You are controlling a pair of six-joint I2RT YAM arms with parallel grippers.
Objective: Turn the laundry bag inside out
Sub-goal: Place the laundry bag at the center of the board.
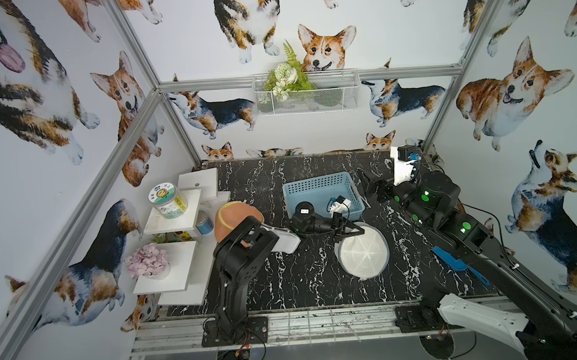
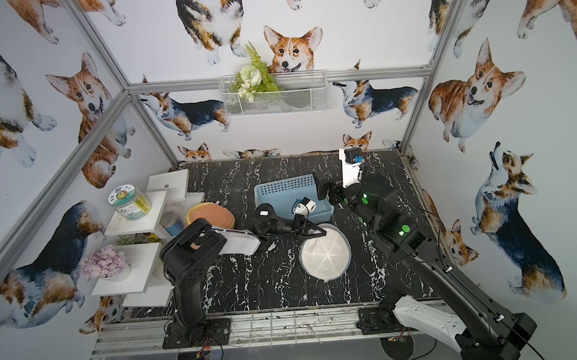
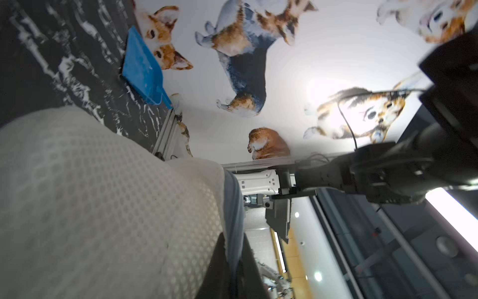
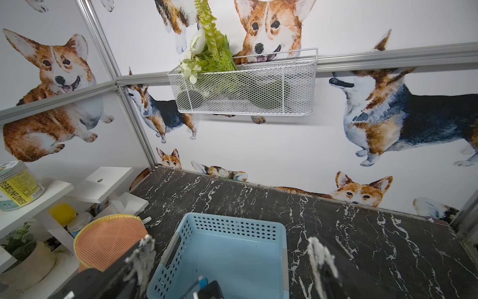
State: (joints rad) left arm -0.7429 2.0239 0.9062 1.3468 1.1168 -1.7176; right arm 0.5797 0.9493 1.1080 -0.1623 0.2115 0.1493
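The laundry bag [image 1: 364,252] hangs as a bulging white mesh pouch above the black marble surface [image 1: 285,281], near the blue basket [image 1: 317,186]. The left jaws are clenched on its rim, on the side nearest the basket. The right jaws stand released, wide apart, over the basket's side and well apart from the bag.

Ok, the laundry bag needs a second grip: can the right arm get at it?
Probably yes: the right gripper hangs open above the blue basket, open air between it and the laundry bag; the left gripper, shut on the rim, crowds only that edge.
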